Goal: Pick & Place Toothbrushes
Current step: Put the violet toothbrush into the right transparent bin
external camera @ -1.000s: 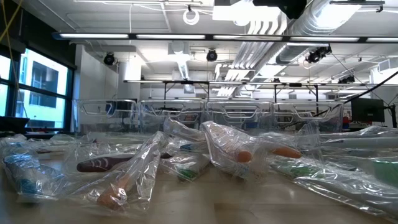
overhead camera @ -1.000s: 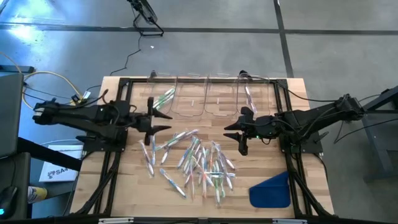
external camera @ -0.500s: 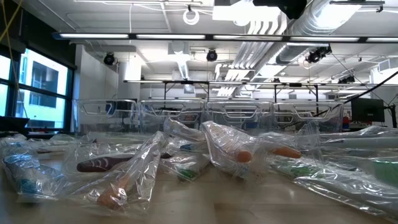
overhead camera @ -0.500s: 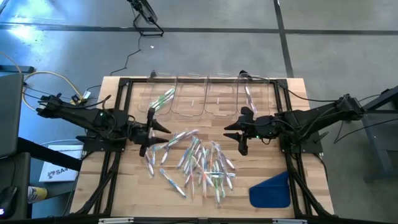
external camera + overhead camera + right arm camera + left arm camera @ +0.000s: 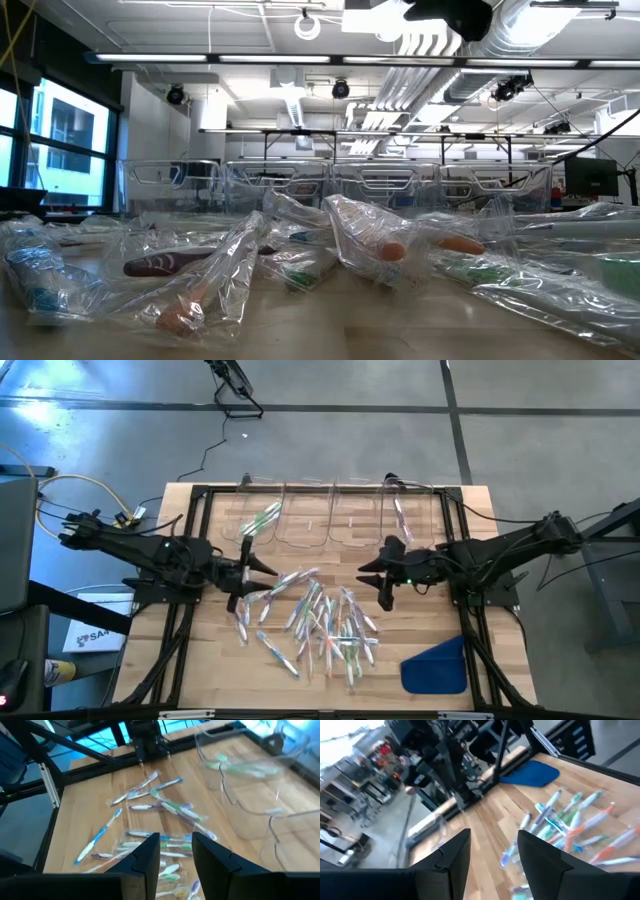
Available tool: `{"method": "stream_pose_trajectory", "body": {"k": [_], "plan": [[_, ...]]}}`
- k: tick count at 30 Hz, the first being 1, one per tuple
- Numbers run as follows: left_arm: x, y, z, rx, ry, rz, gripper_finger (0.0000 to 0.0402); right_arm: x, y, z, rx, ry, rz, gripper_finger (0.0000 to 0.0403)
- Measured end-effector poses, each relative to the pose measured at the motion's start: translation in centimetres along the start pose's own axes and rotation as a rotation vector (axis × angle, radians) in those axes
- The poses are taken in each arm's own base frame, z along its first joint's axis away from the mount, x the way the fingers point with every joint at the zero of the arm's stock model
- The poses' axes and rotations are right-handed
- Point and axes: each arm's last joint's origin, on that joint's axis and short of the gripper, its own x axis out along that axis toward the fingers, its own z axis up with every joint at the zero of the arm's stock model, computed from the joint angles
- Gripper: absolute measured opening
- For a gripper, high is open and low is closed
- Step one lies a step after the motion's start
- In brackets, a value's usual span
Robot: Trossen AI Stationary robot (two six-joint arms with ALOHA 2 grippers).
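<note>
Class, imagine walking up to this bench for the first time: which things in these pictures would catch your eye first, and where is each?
First, the heap of wrapped toothbrushes scattered across the middle of the wooden table. Next, the left gripper and right gripper, both open and empty, poised at either side of the heap. Behind them stands a row of clear bins at the far edge, some already holding toothbrushes, and a blue cloth lies at the near right corner.
</note>
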Motion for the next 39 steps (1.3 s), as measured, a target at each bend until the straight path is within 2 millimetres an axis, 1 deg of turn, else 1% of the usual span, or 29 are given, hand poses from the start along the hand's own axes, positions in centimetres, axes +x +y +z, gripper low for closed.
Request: {"method": "stream_pose_trajectory", "body": {"k": [3,6,10,13,15,20,25,33,39], "plan": [[0.8,-0.4,-0.2,-0.016,0.010,-0.053,0.0159,1.2,0.2,-0.6,-0.012,0.040,-0.016,0.0106],[2.2,-1.0,-0.8,-0.046,0.059,-0.086,0.0159,2.7,0.3,-1.4,-0.034,0.081,-0.044,0.0106],[4.0,-1.7,-1.5,-0.049,0.112,-0.114,0.0159,4.6,0.6,-2.1,-0.023,0.084,-0.068,0.0106],[5.1,-2.2,-1.9,-0.054,0.135,-0.128,0.0159,5.4,0.8,-2.3,-0.040,0.080,-0.059,0.0106],[5.7,-2.3,-1.9,-0.057,0.116,-0.128,0.0159,5.5,0.8,-2.4,-0.073,0.088,-0.060,0.0106],[5.7,-2.2,-1.7,-0.055,0.091,-0.140,0.0159,5.2,0.8,-2.2,-0.089,0.078,-0.056,0.0106],[5.3,-1.9,-1.2,-0.002,0.046,-0.118,0.0159,5.1,0.6,-1.9,-0.078,0.067,-0.059,0.0106],[5.2,-1.5,-1.0,0.018,0.049,-0.088,0.0159,5.1,0.4,-2.0,-0.116,0.080,-0.063,0.0106],[5.2,-1.3,-0.7,0.022,0.042,-0.081,0.0159,5.3,-0.6,-2.2,-0.036,0.152,-0.071,0.0106]]}}
